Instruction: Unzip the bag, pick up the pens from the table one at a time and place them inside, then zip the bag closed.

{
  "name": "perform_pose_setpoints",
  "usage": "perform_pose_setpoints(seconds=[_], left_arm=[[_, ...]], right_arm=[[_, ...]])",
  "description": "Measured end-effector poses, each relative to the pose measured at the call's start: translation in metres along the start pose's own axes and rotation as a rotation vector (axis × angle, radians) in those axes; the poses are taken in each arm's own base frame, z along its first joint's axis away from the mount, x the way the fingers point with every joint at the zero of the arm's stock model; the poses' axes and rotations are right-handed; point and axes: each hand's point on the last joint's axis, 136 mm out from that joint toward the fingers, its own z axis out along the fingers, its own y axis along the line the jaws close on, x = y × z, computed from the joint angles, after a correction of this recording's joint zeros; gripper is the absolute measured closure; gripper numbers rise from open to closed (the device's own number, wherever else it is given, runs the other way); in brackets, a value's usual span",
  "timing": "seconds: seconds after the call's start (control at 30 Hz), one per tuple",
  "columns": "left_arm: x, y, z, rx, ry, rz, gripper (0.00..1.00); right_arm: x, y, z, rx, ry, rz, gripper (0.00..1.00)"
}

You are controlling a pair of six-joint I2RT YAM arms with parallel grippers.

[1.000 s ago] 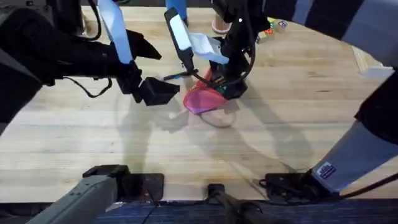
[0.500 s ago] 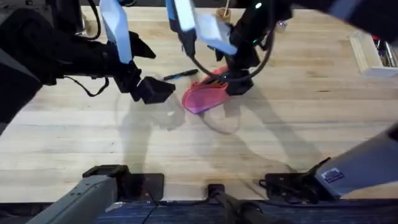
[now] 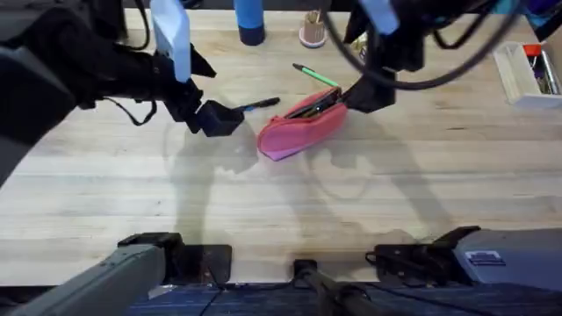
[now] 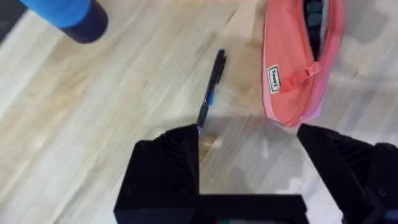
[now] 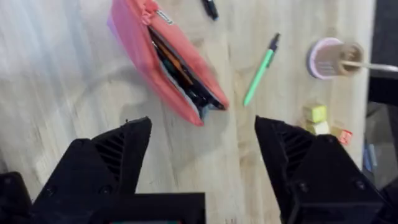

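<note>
L arm comes in from the bench's left edge, forearm running roughly level toward mid-bench, wrist bent down; L claw (image 3: 219, 118) sits well above the bench w/ fingers (image 4: 168, 165) spread wide, nothing between them. R arm reaches across from the right side toward the far-centre area, raised higher, dark & blurred near the camera. R claw (image 3: 364, 95) also has fingers (image 5: 118, 149) wide apart, gripping nothing, pointing down at the bench.

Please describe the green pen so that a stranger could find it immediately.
Find the pink bag on the wooden table. Just beyond its open end lies the green pen, alone on bare wood. The black pen beside the bag is dark with blue; this one is bright green.
</note>
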Motion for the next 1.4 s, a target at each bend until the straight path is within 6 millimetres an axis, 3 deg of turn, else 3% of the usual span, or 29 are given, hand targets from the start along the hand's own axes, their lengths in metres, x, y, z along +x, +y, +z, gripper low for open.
perform_pose_setpoints(seconds=[0.17, 0.47, 0.97, 1.2, 1.4], left_arm=[[0.002, 0.006, 0.015, 0.02, 0.061, 0.003, 0.01], [-0.014, 0.028, 0.032, -0.023, 0.156, 0.075, 0.01], [0.019, 0.039, 0.085, -0.064, 0.397, 0.16, 0.009], [0.051, 0.035, 0.113, 0.005, 0.496, 0.152, 0.008], [0.055, 0.039, 0.121, 0.011, 0.504, 0.189, 0.008]], right_arm=[[0.002, -0.002, -0.021, 0.052, -0.024, 0.018, 0.004], [0.002, -0.002, -0.023, 0.057, -0.028, 0.021, 0.004], [-0.001, -0.006, -0.023, 0.073, -0.039, 0.022, 0.004], [-0.001, -0.005, -0.023, 0.071, -0.042, 0.111, 0.004], [0.0, -0.005, -0.023, 0.07, -0.042, 0.135, 0.004]])
